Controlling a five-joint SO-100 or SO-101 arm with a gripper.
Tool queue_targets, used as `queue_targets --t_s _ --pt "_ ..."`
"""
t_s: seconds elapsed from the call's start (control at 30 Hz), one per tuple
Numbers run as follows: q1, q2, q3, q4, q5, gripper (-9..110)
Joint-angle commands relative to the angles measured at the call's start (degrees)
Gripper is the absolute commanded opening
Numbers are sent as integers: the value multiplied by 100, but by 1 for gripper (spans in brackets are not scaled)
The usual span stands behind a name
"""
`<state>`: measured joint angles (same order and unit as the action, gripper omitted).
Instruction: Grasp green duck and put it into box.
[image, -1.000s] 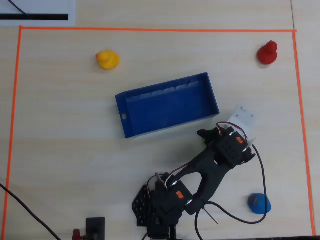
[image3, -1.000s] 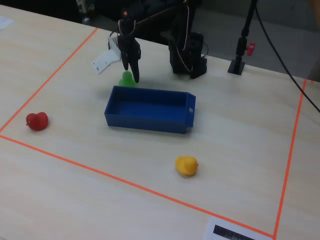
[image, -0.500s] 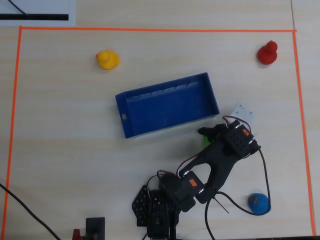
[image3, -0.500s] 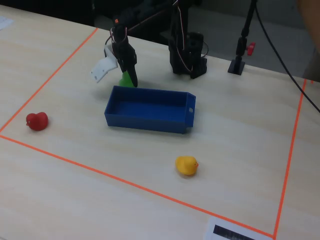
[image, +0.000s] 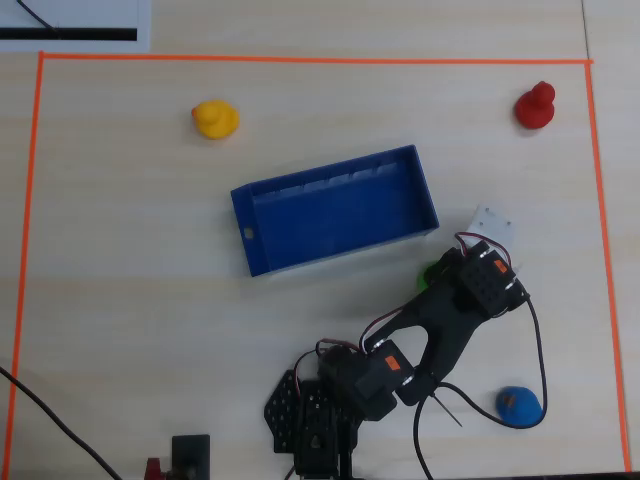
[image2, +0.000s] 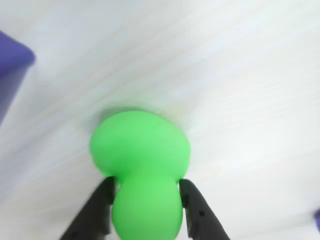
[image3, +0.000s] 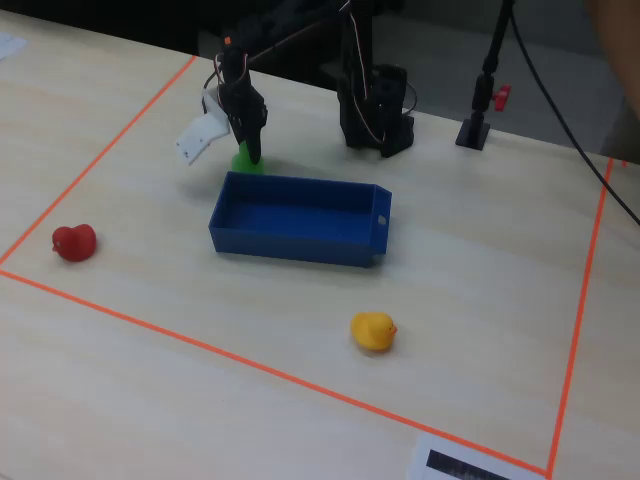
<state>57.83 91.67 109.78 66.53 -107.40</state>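
Pale wood tabletop inside orange tape. My gripper (image2: 146, 200) has its jaws closed on the green duck's (image2: 141, 155) narrower end; duck sits on the table just beside the box (image3: 296, 243), outside it. By my read: grasp made, lift and drop remain.

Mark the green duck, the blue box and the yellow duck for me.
green duck (image2: 142, 150): wrist view, on its wide rounded body, above the jaws.
blue box (image: 262, 261): overhead view, on the end wall near the small hole.
yellow duck (image3: 372, 331): fixed view, on its body.
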Motion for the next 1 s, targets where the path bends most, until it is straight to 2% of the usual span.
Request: queue_targets --t_s 0.0,0.33,0.47,0.67,0.97 --pt "105 -9 -185 -167 -35 5" --pt "176 281 -589 -167 114 0" --pt "-211 686 -1283 -308 967 0" --pt "-1239 1099 -2619 369 1890 1" --pt "-2628 2355 -1160 457 2391 1"
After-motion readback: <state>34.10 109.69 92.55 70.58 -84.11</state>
